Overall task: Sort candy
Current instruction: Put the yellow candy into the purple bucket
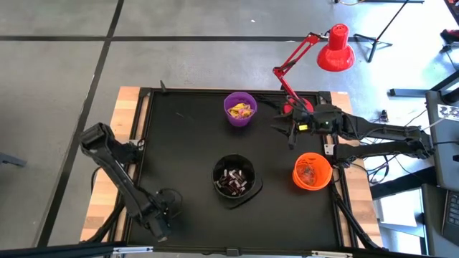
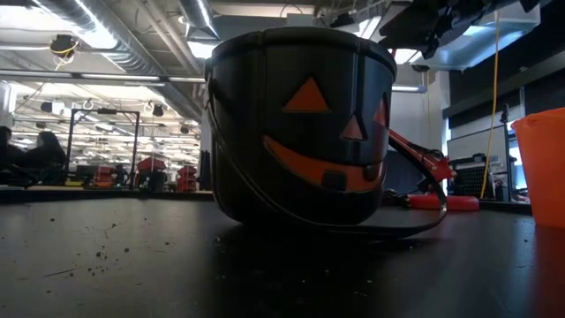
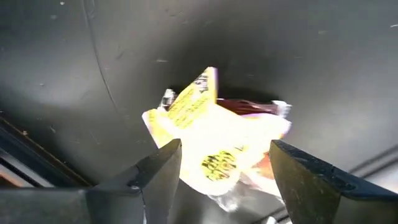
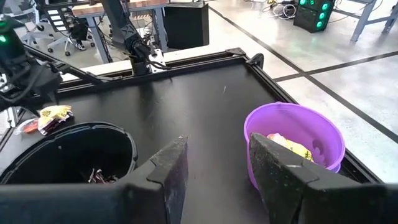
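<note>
We are sorting candy into bowls, and most of it is already put away. The purple bowl (image 1: 239, 110) at the far side of the table (image 1: 179, 150) holds yellow pieces, the black pumpkin bowl (image 1: 234, 179) in the middle holds dark pieces, and the orange bowl (image 1: 312, 172) sits on the right side. A small pile of candy (image 3: 217, 140) is left at the near left corner: a few yellow wrappers with a reddish one tucked behind. Our left gripper (image 3: 224, 177) is right over that pile. Its fingers are spread wide, one on each side of the candy, and they hold nothing yet. Our right gripper (image 4: 217, 180) waits up high between the purple bowl and the orange bowl, fingers apart and empty. We think the step now is picking up the next piece. Next we need to go down a little, squeeze shut on just one yellow wrapper, lift it, and carry it across to the purple bowl. The pieces lie on top of each other, so we could grab two kinds at once by mistake.
</note>
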Action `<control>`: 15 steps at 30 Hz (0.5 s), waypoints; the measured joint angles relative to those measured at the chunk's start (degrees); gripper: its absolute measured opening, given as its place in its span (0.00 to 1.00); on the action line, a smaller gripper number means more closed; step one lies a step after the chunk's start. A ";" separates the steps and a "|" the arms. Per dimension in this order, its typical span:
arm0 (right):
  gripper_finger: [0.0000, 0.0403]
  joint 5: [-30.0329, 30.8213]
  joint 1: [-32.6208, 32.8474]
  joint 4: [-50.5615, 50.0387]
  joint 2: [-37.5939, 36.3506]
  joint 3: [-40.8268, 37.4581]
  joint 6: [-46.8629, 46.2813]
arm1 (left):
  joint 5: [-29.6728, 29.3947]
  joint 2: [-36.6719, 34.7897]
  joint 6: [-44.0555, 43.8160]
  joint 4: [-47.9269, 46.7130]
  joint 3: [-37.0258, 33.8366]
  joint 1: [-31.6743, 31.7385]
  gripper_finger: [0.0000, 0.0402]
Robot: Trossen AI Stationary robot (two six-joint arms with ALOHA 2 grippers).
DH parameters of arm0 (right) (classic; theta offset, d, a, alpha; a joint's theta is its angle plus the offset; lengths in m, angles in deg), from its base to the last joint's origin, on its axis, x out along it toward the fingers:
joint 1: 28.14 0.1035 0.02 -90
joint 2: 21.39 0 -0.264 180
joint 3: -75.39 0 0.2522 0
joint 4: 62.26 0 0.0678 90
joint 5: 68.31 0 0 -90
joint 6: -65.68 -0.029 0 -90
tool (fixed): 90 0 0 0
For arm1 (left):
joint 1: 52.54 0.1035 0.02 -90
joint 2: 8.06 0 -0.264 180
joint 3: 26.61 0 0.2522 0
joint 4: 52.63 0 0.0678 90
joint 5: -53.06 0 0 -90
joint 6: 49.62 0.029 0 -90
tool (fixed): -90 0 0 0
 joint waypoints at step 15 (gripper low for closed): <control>0.41 -1.07 0.00 0.14 0.02 0.00 -0.90 | 1.98 1.37 1.09 2.15 -6.24 0.00 0.43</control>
